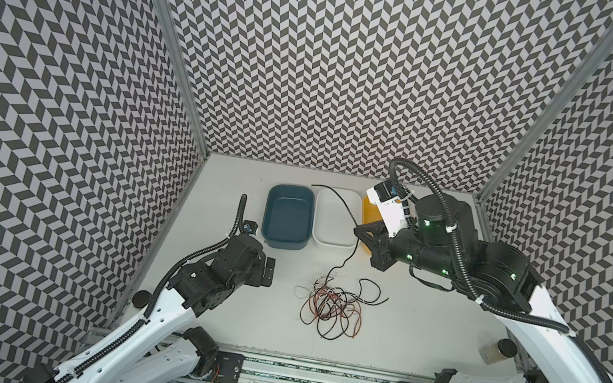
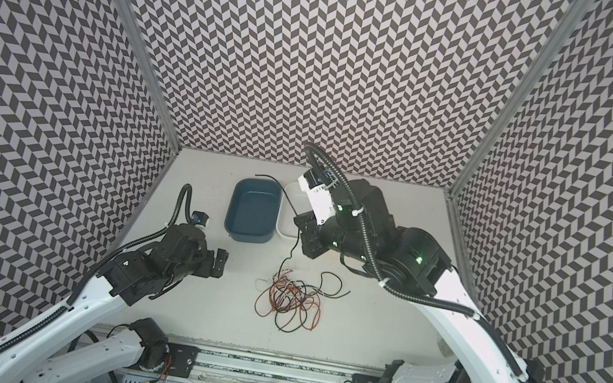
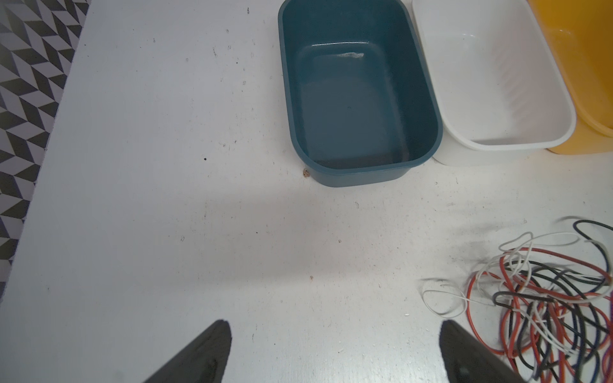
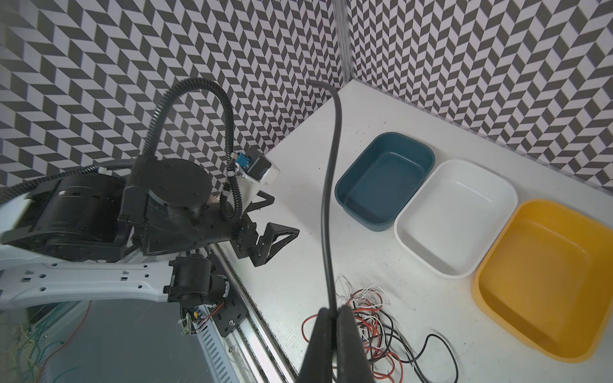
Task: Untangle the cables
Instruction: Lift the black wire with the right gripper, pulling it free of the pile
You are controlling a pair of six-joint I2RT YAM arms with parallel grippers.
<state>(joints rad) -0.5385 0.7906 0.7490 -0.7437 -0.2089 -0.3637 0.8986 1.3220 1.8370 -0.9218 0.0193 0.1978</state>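
My left gripper [image 1: 267, 270] hovers spread wide and empty near the left edge of the white desk [image 1: 421, 325], presumably to stay clear of the pull. The heap of thin black, white and red-orange cables [image 1: 332, 306] lies mid-desk, toward the front edge. My right gripper [image 4: 333, 311] pinches one black cable [image 4: 325, 215], raised beside the white plastic tub [image 1: 332, 226], apparently to draw it free.

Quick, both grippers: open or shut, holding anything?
Left gripper: open, holding nothing.
Right gripper: shut on a thin black cable.
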